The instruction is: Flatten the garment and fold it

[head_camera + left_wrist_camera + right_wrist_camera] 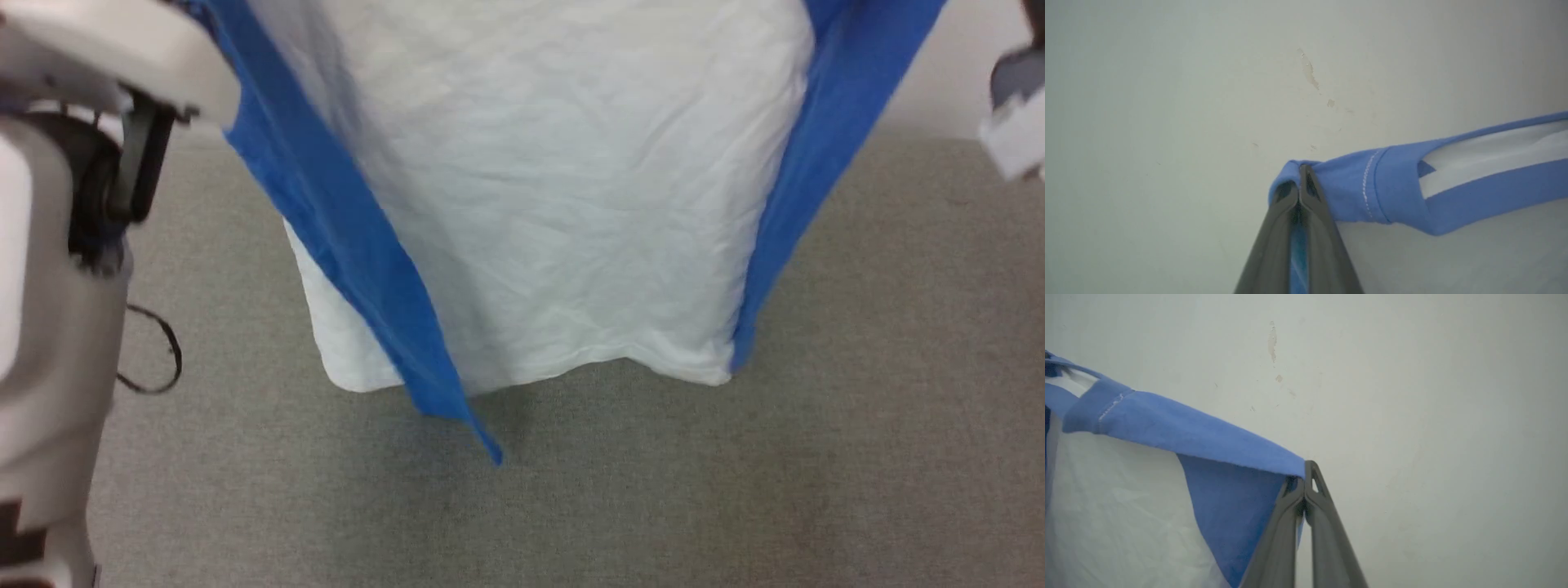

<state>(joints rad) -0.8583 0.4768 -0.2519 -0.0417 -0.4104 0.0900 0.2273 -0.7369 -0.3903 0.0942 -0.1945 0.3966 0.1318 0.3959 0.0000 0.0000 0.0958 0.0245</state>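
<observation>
The garment (555,204) hangs in the air in front of me, white body spread wide, a blue sleeve dangling down each side, hem just above the grey surface. In the left wrist view my left gripper (1300,173) is shut on the garment's blue shoulder (1355,188), with blue cloth pinched between the dark fingers and the neck trim running off to the right. In the right wrist view my right gripper (1305,470) is shut on the other blue shoulder (1208,441), the white body hanging below to the left. The chest side is hidden.
A grey carpet-like surface (735,490) lies under the hanging garment. My pale left arm (57,245) with a loose black cable (159,351) fills the left edge of the head view. A marked white wall (1208,81) stands behind.
</observation>
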